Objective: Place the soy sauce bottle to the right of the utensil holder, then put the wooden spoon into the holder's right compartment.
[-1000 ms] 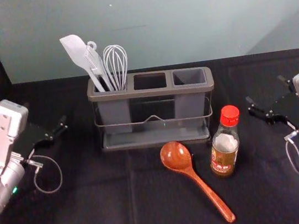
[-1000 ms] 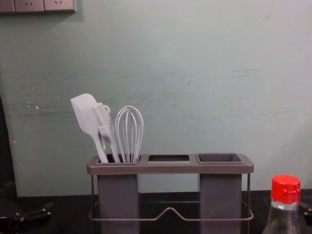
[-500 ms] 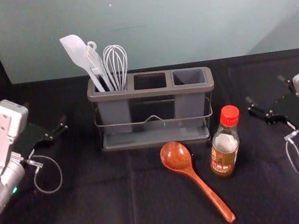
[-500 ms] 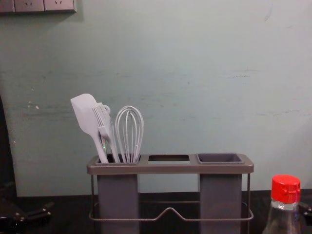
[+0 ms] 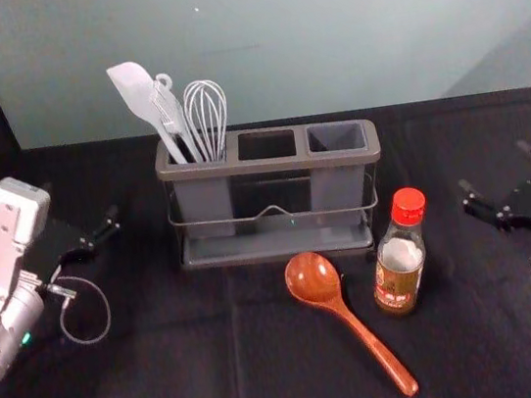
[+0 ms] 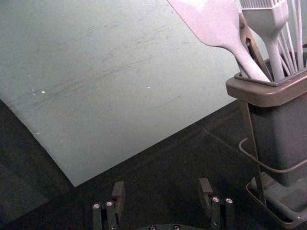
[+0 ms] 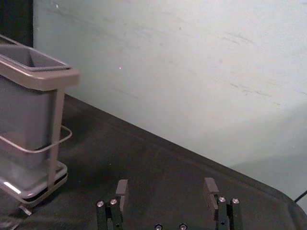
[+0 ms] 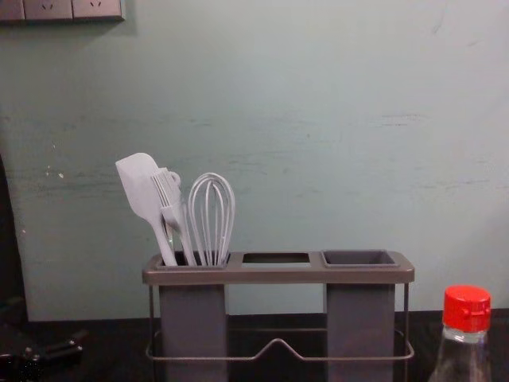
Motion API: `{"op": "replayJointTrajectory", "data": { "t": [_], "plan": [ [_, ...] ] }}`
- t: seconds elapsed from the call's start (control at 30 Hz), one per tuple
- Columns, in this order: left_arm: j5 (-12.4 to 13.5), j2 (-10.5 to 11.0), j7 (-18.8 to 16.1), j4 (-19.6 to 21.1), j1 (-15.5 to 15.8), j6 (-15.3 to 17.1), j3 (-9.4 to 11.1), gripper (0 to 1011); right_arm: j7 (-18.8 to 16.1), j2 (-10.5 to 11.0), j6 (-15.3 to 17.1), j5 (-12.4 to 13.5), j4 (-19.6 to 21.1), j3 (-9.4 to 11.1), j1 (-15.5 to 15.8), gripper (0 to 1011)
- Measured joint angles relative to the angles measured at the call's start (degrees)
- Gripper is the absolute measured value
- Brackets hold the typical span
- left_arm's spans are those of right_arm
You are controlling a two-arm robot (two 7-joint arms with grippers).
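While the soy sauce bottle stands beside the wooden spoon, the right gripper is positioned right of both, jaws spread; the left gripper, far left, likewise.

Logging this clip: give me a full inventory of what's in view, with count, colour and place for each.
utensil holder: 1, grey-brown, mid-table
spatula: 1, white, holder's left compartment
brush: 1, white, same compartment
whisk: 1, white, same compartment
partly hidden tool: 1, brownish, same compartment; kind unclear
soy sauce bottle: 1, red cap, clear with brown label, front right of holder
wooden spoon: 1, reddish brown, lying before holder
table: 1, black covering
wall: 1, pale grey-green, behind
socket panel: 1, pinkish brown, on wall, upper left
left gripper: 1, black, left of holder, open
right gripper: 1, black, right of bottle, open
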State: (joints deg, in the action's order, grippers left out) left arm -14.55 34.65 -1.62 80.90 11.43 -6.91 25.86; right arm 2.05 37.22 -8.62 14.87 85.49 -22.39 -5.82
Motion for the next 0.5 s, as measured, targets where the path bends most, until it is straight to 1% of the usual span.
{"op": "replayJointTrajectory", "data": {
  "t": [0.03, 0.07, 0.1, 0.2, 0.23, 0.33, 0.37, 0.4, 0.43, 0.5],
  "plan": [
    [0.0, 0.0, 0.0, 0.0, 0.0, 0.0, 0.0, 1005, 0.0, 0.75, -0.49, 0.68, 1.51, 1.05, 1.76, 1002],
    [0.0, 0.0, 0.0, 0.0, 0.0, 0.0, 0.0, 1005, -0.03, 1.12, -0.78, 1.18, 2.23, 1.61, 2.6, 1002],
    [0.0, 0.0, 0.0, 0.0, 0.0, 0.0, 0.0, 1005, -0.17, 1.92, -1.29, 2.16, 3.78, 2.67, 4.39, 1002],
    [0.0, 0.0, 0.0, 0.0, 0.0, 0.0, 0.0, 1005, -1.35, 3.25, -2.21, 4.52, 6.27, 4.52, 7.44, 1003],
    [0.0, 0.0, 0.0, 0.0, 0.0, 0.0, 0.0, 1005, -2.42, 4.07, -2.73, 6.33, 7.8, 5.67, 9.27, 1002],
    [0.0, 0.0, 0.0, 0.0, 0.0, 0.0, 0.0, 1005, -4.89, 5.4, -3.27, 9.78, 10.15, 7.42, 12.04, 1002],
    [0.0, 0.0, 0.0, 0.0, 0.0, 0.0, 0.0, 1005, -6.61, 6.34, -3.4, 11.92, 11.64, 8.51, 13.78, 1003],
    [0.0, 0.0, 0.0, 0.0, 0.0, 0.0, 0.0, 1005, -7.54, 6.81, -3.4, 12.93, 12.35, 8.95, 14.54, 1002],
    [0.0, 0.0, 0.0, 0.0, 0.0, 0.0, 0.0, 1005, -9.32, 7.69, -3.4, 14.83, 13.55, 9.79, 15.89, 1003],
    [0.0, 0.0, 0.0, 0.0, 0.0, 0.0, 0.0, 1005, -11.25, 8.68, -3.38, 16.72, 14.89, 10.67, 17.3, 1002]
  ]
}}
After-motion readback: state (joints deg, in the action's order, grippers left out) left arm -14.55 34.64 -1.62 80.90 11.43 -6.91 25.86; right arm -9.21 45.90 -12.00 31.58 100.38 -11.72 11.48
